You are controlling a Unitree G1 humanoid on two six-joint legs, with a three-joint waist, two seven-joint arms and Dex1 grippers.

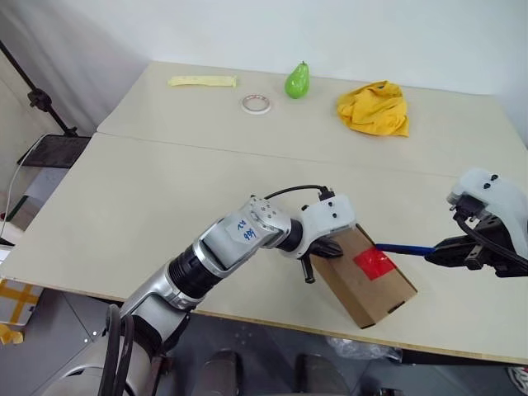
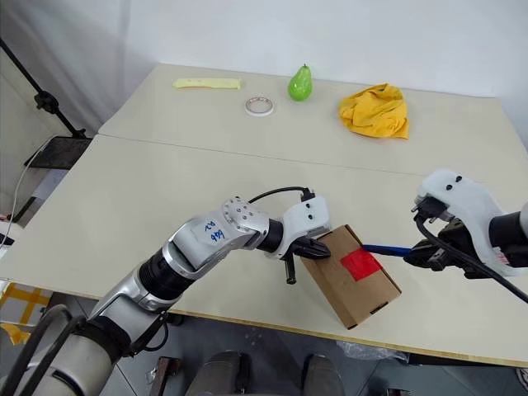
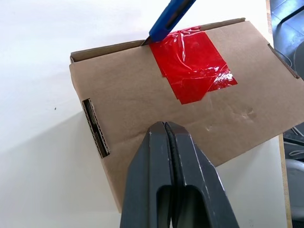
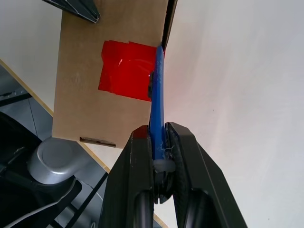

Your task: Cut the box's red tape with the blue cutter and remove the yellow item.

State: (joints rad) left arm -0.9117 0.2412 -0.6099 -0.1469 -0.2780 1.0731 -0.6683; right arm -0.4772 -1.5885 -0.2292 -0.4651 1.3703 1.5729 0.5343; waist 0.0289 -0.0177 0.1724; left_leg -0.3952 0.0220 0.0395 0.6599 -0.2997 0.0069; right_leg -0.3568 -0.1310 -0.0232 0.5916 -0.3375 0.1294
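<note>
My left gripper (image 1: 318, 262), fingers pressed together and empty, braces the small brown cardboard box (image 1: 367, 280) so my right gripper (image 1: 445, 253), clamped on the slim blue pen-shaped cutter (image 4: 157, 97), can set its tip at the edge of the box's red tape patch (image 3: 192, 64).

The box (image 1: 367, 280) is plain brown cardboard, with a glossy bright red tape (image 3: 192, 64) patch on top. The cutter (image 4: 157, 102) is deep blue. Both grippers have black fingers; the left gripper (image 3: 167, 137) looks dark grey close up, and the right gripper (image 4: 159, 142) is black. The table (image 1: 165, 214) is pale beige. Far back lie a yellow cloth (image 1: 375, 108), a green pear (image 1: 297, 81), a white tape roll (image 1: 256, 103) and a pale yellow strip (image 1: 202, 81).
</note>
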